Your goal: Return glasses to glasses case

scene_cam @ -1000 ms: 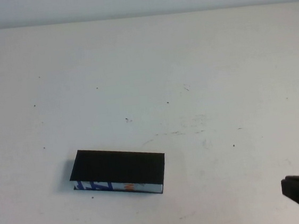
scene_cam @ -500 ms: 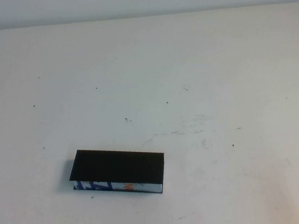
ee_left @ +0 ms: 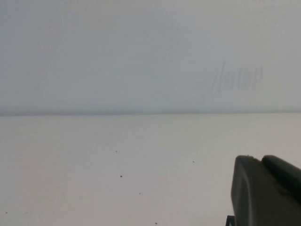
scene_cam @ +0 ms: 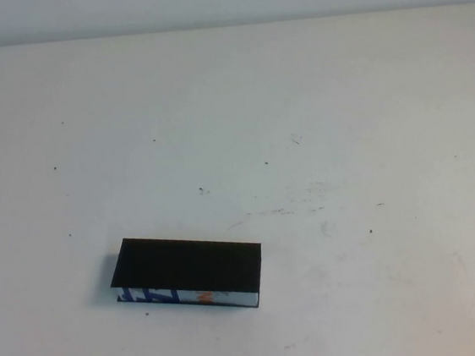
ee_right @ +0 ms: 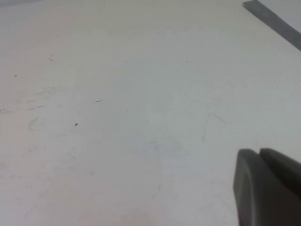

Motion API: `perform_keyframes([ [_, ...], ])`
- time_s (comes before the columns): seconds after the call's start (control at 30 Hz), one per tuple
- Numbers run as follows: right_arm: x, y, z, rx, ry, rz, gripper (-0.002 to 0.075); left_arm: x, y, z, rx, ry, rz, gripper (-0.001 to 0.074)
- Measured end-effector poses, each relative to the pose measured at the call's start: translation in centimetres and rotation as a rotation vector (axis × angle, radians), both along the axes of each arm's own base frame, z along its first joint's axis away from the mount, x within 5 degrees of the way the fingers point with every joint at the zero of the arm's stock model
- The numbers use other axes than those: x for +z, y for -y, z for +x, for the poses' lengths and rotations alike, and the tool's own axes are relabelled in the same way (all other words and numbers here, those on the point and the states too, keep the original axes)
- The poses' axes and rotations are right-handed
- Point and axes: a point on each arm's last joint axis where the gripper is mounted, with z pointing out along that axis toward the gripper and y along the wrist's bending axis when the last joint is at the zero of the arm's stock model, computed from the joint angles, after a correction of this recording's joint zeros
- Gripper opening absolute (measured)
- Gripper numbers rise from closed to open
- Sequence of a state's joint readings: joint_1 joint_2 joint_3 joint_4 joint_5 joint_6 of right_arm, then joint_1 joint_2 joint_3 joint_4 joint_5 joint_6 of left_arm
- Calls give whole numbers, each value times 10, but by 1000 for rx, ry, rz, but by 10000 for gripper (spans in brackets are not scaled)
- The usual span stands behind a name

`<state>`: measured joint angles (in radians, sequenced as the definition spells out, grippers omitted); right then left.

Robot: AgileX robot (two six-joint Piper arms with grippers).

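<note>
- Presently, in the high view, the glasses case (scene_cam: 187, 275) is seen lying flat on the white table (scene_cam: 316, 119), left of centre and toward the near edge, its black lid closed and its printed strip facing the near edge.
- The glasses are not seen in any view; neither arm is seen in the high view.
- In the left wrist view, the left gripper (ee_left: 267, 192) is seen at the corner, above the table's near side; whether it is clenched or released cannot be told.
- In the right wrist view, the right gripper (ee_right: 266, 188) is seen over scuffed, speckled table, clenched on nothing.
</note>
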<state>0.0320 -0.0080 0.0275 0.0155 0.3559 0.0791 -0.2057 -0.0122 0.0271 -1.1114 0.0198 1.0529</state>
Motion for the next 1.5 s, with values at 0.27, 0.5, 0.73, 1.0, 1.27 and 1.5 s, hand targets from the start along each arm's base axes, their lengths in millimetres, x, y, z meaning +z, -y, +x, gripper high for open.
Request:
perform_keyframes([
  [0.27,0,0,0,0,0,0,-13,0,0,0,0,0,0,0],
  [0.5,0,0,0,0,0,1,-13,0,0,0,0,0,0,0],
  [0.73,0,0,0,0,0,2,-13,0,0,0,9,19,91,0],
  [1.0,0,0,0,0,0,3,-13,-6,-10,2,178,-44,148,0],
  [1.27,0,0,0,0,0,3,-13,-31,-12,-2,188,-326,193,0],
  [1.5,0,0,0,0,0,5,-13,-32,-12,-2,188,-333,189,0],
])
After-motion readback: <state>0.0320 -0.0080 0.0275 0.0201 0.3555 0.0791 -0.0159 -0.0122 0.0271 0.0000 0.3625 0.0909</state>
